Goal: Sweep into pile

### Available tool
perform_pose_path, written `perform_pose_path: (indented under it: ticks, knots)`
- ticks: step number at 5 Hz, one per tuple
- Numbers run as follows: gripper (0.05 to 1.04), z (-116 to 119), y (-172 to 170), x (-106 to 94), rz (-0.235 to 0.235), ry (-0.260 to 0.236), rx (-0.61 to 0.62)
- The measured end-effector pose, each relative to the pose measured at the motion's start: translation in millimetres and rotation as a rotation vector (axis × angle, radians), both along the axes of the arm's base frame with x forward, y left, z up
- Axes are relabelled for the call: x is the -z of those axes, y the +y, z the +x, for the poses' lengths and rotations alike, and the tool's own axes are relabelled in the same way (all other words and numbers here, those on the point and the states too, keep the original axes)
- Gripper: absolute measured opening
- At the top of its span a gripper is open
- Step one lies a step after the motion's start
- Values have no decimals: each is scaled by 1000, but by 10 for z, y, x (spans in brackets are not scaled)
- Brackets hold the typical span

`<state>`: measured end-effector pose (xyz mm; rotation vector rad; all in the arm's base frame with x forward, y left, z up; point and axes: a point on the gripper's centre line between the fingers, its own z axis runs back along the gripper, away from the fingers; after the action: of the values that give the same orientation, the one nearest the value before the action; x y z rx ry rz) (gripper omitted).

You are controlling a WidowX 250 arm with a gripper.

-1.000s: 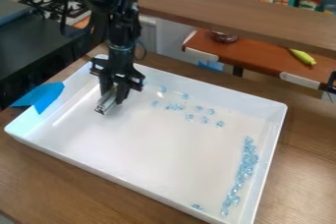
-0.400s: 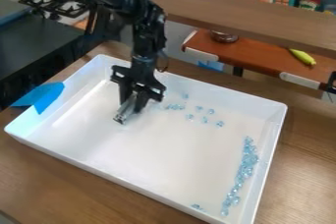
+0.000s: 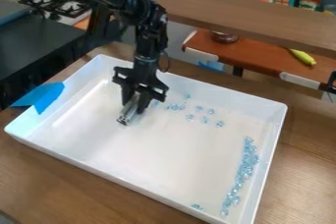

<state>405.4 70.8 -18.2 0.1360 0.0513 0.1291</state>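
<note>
Pincer [image 3: 133, 105] grips shiny bar [image 3: 125, 117]; glassy beads [image 3: 244, 168] dot tray [image 3: 152, 130].

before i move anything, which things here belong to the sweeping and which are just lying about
Sweeping:
- black hand
- silvery bar in it
- scattered blue beads
- long bead row
- white tray

Lying about:
- blue tape
- yellow banana-shaped thing
- stove

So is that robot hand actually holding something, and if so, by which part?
Yes: the black two-finger gripper holds a short, shiny silvery-grey bar, by its upper part; the lower end sticks out.
</note>
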Motion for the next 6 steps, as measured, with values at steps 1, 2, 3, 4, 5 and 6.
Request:
perform_pose_path:
  ticks: [1, 2, 3, 4, 5, 6]
  knots:
    - [390, 1, -329, -1, -45, 20, 33]
    - [390, 8, -635, -28, -91, 35, 57]
    - [390, 45, -835, -4, -111, 55, 69]
    - [390, 70, -970, -7, -132, 63, 64]
    - [390, 25, -1333, -48, -177, 87, 102]
    - [390, -32, -1538, -55, -210, 107, 112]
